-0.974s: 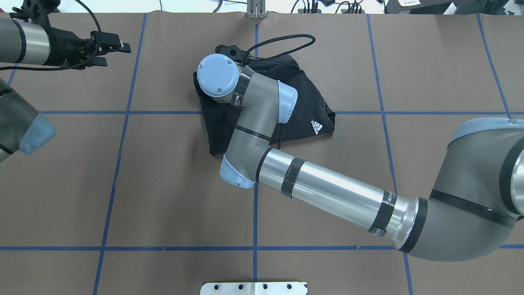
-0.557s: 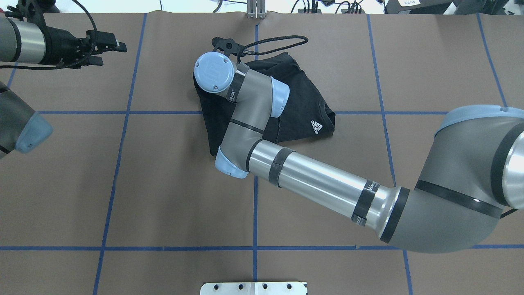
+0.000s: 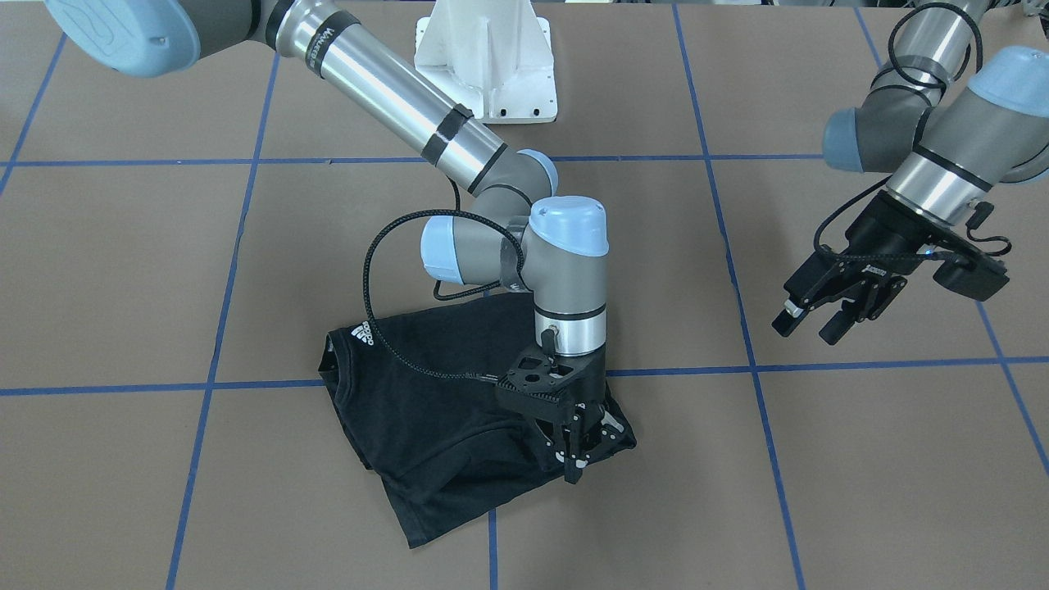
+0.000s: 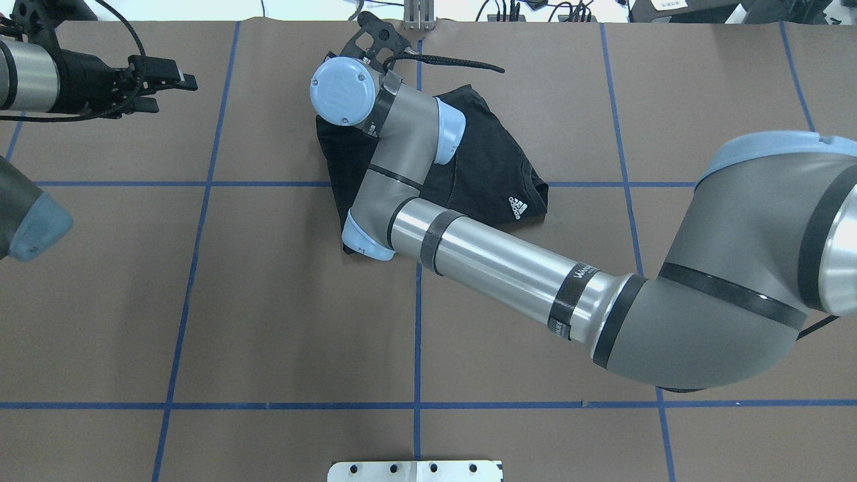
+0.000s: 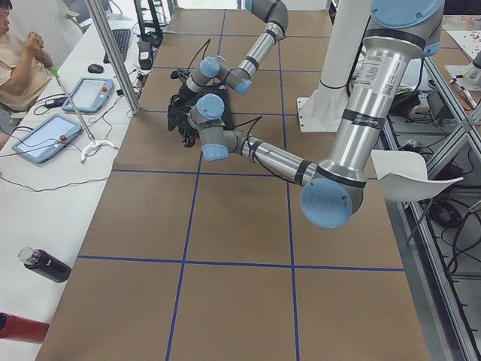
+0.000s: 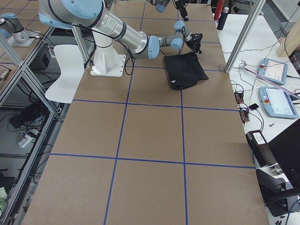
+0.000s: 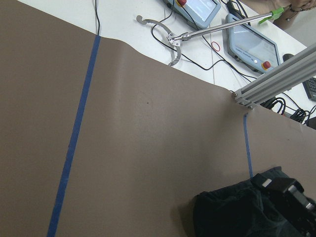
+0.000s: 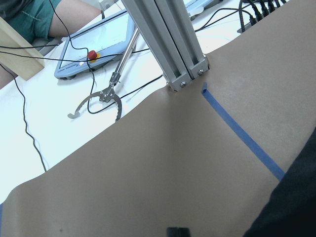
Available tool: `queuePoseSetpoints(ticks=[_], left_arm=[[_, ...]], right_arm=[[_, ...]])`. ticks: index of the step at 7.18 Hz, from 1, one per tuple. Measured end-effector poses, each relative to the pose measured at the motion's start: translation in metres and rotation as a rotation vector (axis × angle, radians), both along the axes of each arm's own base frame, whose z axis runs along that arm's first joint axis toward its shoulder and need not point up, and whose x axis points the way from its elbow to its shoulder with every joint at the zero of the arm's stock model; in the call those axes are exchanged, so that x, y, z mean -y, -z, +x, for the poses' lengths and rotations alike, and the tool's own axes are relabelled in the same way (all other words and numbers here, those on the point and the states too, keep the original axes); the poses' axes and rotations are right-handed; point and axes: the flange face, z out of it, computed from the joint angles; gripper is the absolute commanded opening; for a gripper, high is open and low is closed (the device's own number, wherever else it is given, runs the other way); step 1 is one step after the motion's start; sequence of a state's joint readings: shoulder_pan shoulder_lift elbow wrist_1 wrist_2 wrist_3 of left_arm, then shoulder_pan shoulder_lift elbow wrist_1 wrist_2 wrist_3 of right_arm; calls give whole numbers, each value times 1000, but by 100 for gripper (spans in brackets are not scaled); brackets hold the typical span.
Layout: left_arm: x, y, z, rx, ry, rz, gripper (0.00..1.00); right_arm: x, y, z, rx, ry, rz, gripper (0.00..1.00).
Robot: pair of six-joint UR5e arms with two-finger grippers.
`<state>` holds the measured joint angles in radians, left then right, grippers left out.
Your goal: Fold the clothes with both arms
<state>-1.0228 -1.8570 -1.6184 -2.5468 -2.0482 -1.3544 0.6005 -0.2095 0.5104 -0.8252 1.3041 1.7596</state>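
Since a second ago the right arm's wrist has slid toward the far edge of the surface (image 4: 268, 301), while the black T-shirt (image 4: 495, 167) stays bundled near far-edge centre. The right hand (image 3: 574, 474) points down at the shirt's far hem, fingers pinched narrow, apparently on no cloth; it should spread before nipping the hem squarely. The left hand (image 3: 806, 329) hovers wide near the left edge, well apart.
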Motion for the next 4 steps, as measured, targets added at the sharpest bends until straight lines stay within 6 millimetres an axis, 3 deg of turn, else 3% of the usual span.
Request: queuePoseSetpoints(ticks=[1, 4], left_arm=[[-3, 1, -2, -2, 0, 3, 100], [-4, 3, -2, -5, 1, 1, 100]], right_arm=[[5, 8, 13, 36, 22, -10, 0], [0, -30, 62, -105, 245, -4, 0]])
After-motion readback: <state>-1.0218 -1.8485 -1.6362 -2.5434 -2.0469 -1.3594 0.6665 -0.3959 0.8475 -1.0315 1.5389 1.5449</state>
